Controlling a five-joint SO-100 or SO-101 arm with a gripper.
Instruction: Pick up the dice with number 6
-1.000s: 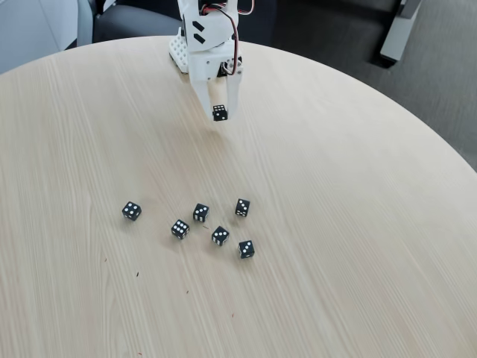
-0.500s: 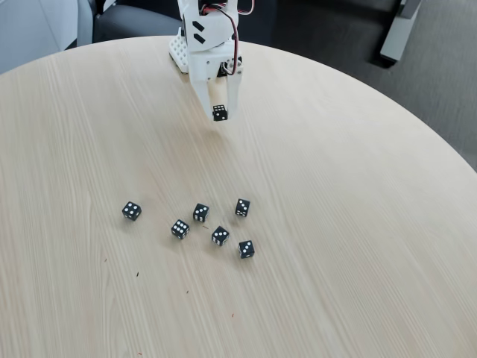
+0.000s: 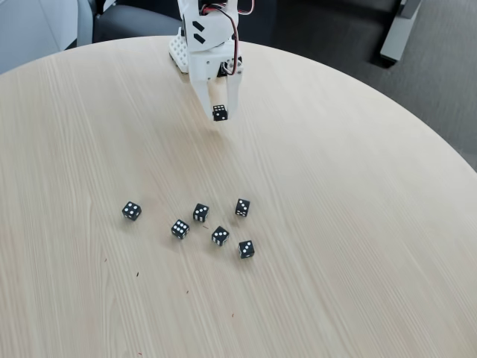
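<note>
Now, tool (image 3: 219, 113): we see it pinching the die (image 3: 220, 112), fingers pointing down.
Die: lifted above the table (image 3: 358, 224), so we judge the pick done.
Other dice (image 3: 201, 212): six loose, well apart from it.

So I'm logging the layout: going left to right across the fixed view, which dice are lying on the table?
Die showing four pips → six-pip die → die at the cluster's top left → lower middle die → upper right die → rightmost die.

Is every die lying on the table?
No: one die is held between the fingers of the gripper, above the table.
</note>
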